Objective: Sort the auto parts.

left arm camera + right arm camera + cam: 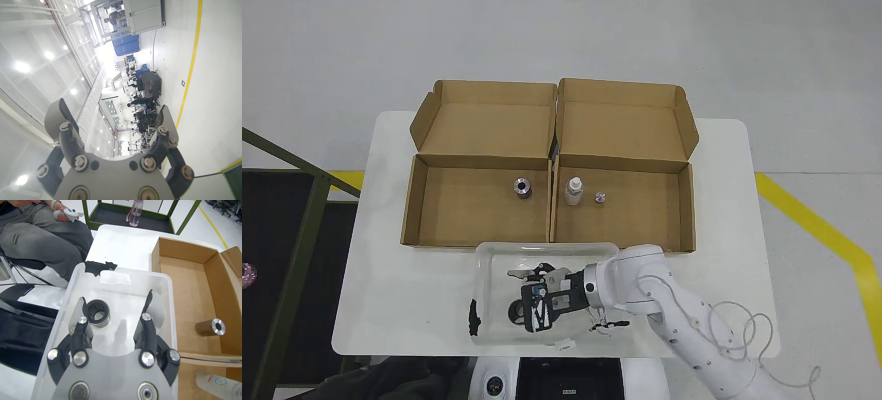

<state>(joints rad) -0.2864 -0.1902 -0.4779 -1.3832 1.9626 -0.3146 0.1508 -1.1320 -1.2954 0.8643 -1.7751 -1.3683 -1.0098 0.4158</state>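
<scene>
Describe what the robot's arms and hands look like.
The right arm is white and rounded, with a thin pale cable looping off it. The right hand and left hand match: grey metal base plate, black linkages with silver bolts, two grey fingers with black ribbed pads.

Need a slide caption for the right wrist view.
Open right pincer hovers over clear bin beside a bearing; metal cylinder lies in cardboard box.

Clear bin (171, 306), black-and-silver bearing (98, 313), white table (122, 241)
</scene>
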